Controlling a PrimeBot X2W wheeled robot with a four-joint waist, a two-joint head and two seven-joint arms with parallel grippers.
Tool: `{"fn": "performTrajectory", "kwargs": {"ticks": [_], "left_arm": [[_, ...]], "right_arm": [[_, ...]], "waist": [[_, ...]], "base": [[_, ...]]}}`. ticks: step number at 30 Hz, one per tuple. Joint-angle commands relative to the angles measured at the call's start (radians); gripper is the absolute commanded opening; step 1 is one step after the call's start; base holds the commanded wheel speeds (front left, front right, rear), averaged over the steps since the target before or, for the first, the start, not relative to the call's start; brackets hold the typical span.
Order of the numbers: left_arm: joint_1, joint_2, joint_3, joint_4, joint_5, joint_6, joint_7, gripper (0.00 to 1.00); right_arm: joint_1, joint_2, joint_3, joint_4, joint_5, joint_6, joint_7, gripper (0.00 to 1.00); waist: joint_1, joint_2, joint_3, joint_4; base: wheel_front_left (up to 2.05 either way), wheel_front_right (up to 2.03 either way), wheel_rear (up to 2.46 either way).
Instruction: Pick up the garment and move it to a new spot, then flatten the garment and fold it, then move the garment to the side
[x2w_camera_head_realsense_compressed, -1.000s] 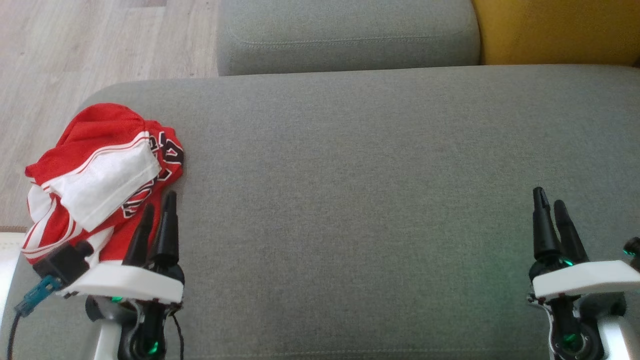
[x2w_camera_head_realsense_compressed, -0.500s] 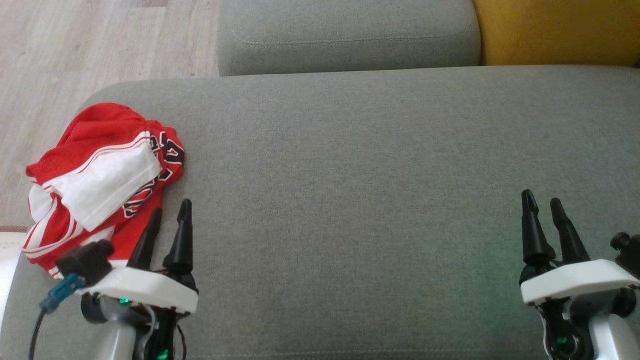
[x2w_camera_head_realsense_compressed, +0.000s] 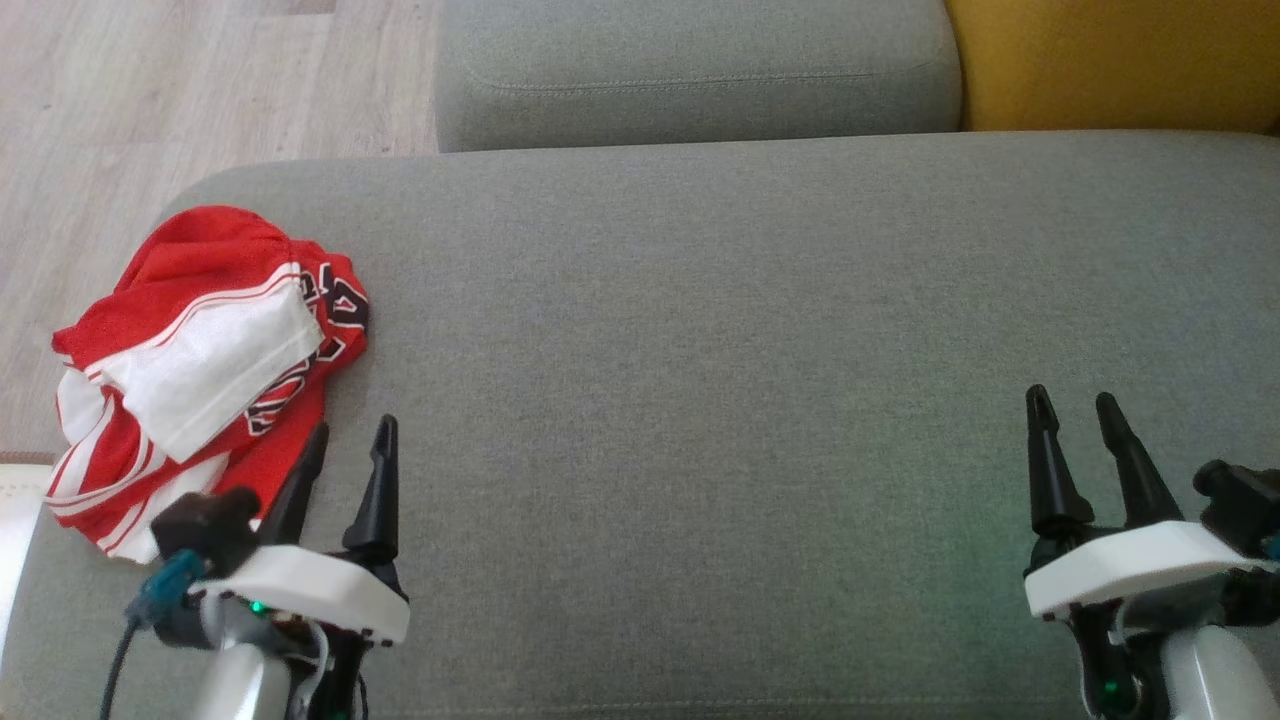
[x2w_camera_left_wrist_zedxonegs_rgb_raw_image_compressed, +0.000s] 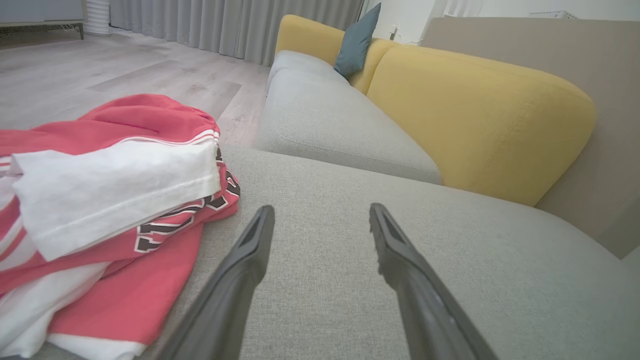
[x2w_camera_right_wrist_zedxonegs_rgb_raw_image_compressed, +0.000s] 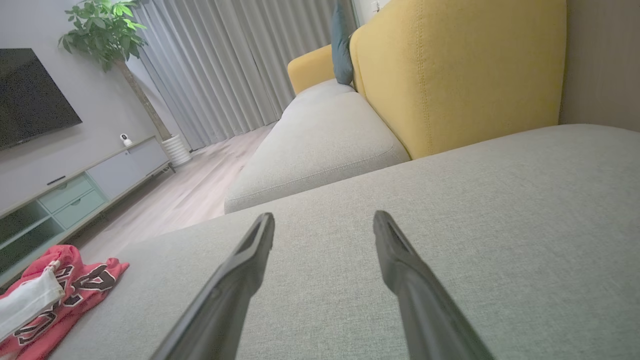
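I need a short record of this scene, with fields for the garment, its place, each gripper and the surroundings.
garment: garment, red and white, in a loose pile, not flat
place: left end of the grey cushion, near its edge
left gripper: left gripper open, empty, close beside the garment
right gripper: right gripper open, empty, far off at the right
behind: yellow backrest

Setting: home living room. Indicators: grey sofa (x2w_camera_head_realsense_compressed: 750, 300) with yellow backrest (x2w_camera_right_wrist_zedxonegs_rgb_raw_image_compressed: 450, 65) and teal cushion (x2w_camera_left_wrist_zedxonegs_rgb_raw_image_compressed: 356, 40); wall-mounted television (x2w_camera_right_wrist_zedxonegs_rgb_raw_image_compressed: 30, 95) and potted plant (x2w_camera_right_wrist_zedxonegs_rgb_raw_image_compressed: 105, 30) at upper left of the right wrist view; floor-length curtains (x2w_camera_right_wrist_zedxonegs_rgb_raw_image_compressed: 225, 65); low media cabinet (x2w_camera_right_wrist_zedxonegs_rgb_raw_image_compressed: 75, 190); pale wood-plank floor (x2w_camera_head_realsense_compressed: 200, 90).
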Motion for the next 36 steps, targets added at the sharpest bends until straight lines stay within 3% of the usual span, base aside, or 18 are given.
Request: {"fn": "performTrajectory", "kwargs": {"ticks": [1, 26, 36], "left_arm": [[-0.069, 0.022, 0.020, -0.026, 0.037, 0.005, -0.016, 1.00], [-0.095, 0.035, -0.003, 0.015, 0.290, 0.034, -0.089, 1.00], [-0.095, 0.034, 0.003, 0.021, 0.274, 0.041, -0.089, 1.00]], "right_arm": [[-0.014, -0.010, 0.022, -0.039, -0.039, 0.003, -0.011, 1.00], [0.007, 0.012, 0.037, -0.061, -0.317, 0.004, -0.037, 1.00], [0.011, 0.018, 0.025, -0.058, -0.289, 0.004, -0.038, 1.00]], "waist": [[0.0000, -0.0001, 0.000, 0.000], [0.0000, -0.0001, 0.000, 0.000], [0.0000, -0.0001, 0.002, 0.002]], "base": [[0.00, 0.00, 0.00], [0.00, 0.00, 0.00], [0.00, 0.00, 0.00]]}}
